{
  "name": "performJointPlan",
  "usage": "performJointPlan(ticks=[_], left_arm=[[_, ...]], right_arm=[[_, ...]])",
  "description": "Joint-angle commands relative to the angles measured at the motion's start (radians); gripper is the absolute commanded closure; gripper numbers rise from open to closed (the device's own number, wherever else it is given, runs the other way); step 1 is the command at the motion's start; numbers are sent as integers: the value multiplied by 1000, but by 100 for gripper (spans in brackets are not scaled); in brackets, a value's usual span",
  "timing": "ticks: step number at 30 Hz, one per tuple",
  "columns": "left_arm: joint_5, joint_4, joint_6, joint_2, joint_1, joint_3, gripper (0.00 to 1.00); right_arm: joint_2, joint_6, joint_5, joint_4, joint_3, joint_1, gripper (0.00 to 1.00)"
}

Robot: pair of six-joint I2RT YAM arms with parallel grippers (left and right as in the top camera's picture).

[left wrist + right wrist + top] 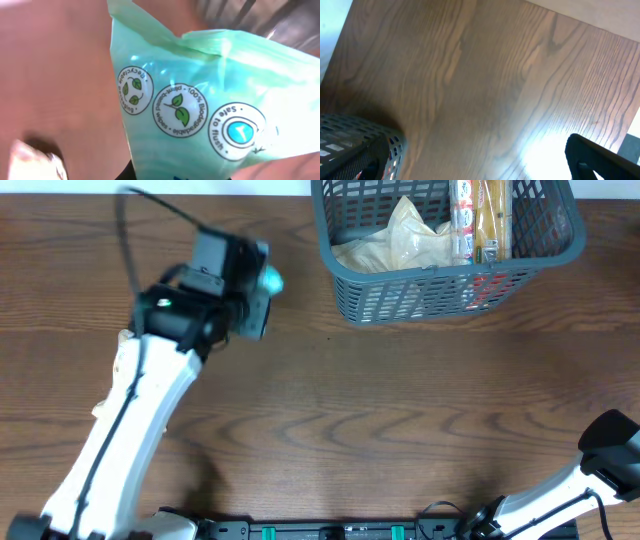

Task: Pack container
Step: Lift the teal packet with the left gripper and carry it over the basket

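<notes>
**Wooden table, packet in the claw: clearing the basket rim**

Brown wood-grain tabletop (330, 410) ran under the whole scene, bare across its middle. At its left, your left claw (264, 288) was clenched on a mint-green glossy plastic packet (200, 115) printed with round leaf badges. The packet filled the wrist view, so you could not see how much of it sat between the fingers.

To the right, at the far edge, stood the container (440, 292), a large dark grey-blue plastic basket with slotted sides. It stood close to the packet. It already held a pale crinkled bag (405, 235) on its left side and long yellow-orange packets (485, 220) on its right.

At the bottom right, your right claw (610, 440) was released and held nothing.

The step in hand looked like the carry. To do it well, you needed height first, so the hanging packet passed above the near rim rather than snagging the slots. The free space seemed to be at the back, behind the bag, and at the right end. The thing to do was to release only once the packet was low inside, since a slick pouch could slide off the bag.
</notes>
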Motion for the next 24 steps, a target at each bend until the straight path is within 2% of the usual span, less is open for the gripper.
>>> performJointPlan(ticks=[1,5,9,15,24], left_arm=[[-5,0,-15,-24,-35,169,94],[-5,30,47,-18,-102,278,94],[-8,80,143,0,-214,293,94],[-21,167,143,90,-330,293,94],[-20,304,148,216,-357,293,94]], right_arm=[[7,-15,-3,-2,-2,-18,1],[7,-15,-2,-2,-2,-18,1],[7,-15,-3,-4,-2,-18,1],[7,-16,-3,-4,-2,-18,1],[7,-77,-101,-4,-2,-17,1]])
